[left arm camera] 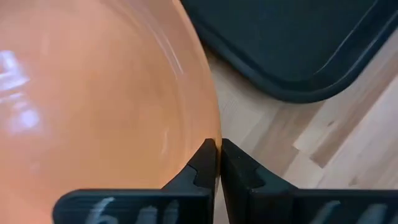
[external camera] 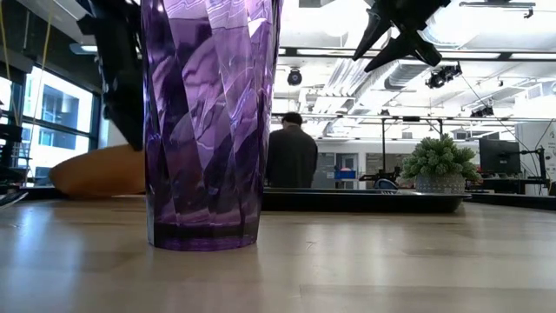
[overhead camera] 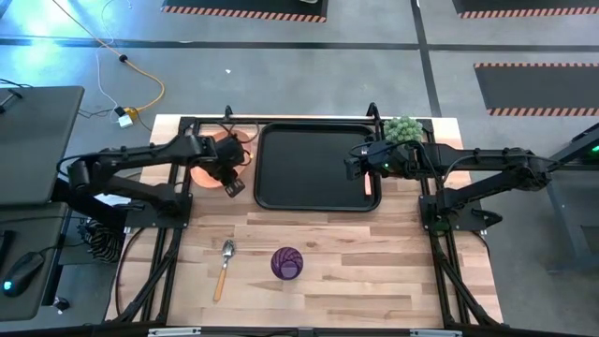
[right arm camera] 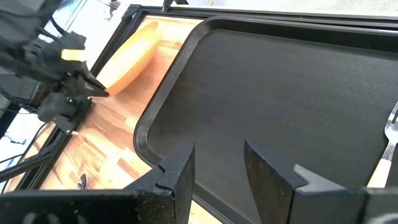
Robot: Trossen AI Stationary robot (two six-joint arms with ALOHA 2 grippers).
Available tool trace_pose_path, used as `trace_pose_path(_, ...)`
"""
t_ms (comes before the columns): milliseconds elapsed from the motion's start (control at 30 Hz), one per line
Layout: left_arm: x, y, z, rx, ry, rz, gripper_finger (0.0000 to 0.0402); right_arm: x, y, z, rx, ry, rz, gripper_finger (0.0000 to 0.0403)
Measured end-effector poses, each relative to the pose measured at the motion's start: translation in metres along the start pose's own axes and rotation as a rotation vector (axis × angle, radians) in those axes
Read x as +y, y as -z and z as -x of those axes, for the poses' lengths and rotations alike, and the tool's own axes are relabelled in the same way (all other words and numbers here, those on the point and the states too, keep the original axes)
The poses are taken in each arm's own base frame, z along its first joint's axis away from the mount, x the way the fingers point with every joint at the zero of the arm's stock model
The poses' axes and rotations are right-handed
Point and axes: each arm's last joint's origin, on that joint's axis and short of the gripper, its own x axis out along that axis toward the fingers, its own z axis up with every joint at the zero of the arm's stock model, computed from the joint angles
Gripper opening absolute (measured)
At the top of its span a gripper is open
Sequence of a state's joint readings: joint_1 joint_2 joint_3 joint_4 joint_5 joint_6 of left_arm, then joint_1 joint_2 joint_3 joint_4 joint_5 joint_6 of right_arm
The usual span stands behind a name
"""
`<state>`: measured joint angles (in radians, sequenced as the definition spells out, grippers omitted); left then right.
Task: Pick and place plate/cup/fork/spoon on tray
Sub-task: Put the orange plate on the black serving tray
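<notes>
While the left gripper (left arm camera: 217,163) has its fingers closed on the rim of the plate (left arm camera: 93,93) beside the tray (overhead camera: 309,168), the right gripper (right arm camera: 217,165) hovers, fingers apart, over the tray; fork (right arm camera: 388,143) on tray, spoon (overhead camera: 225,267) and cup (overhead camera: 286,263) on worktop (overhead camera: 374,262)

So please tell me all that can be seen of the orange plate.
The plate is round, orange and glossy, plastic by the look, with a smooth shallow inside and a raised rim. It is held up over the wooden table just left of the black tray, apart from it. In the low view it seems slightly tilted. The left pincer is shut on its rim, on the edge nearest the tray. Nothing lies in it.
</notes>
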<state>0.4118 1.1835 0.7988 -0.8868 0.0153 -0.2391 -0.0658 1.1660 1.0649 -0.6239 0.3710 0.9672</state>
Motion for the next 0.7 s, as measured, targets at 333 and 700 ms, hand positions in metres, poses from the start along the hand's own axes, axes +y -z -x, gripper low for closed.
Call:
trace_pose_path(333, -0.004, -0.013, 0.037, -0.113, 0.02, -0.092, 0.0001, 0.0, 0.0, 0.0, -0.011, 0.007, -0.001, 0.0129)
trace_pose_path(700, -0.008, -0.035, 0.074, -0.266, -0.037, -0.334, 0.0001, 0.001, -0.003, 0.0, -0.063, 0.01, -0.03, 0.0129)
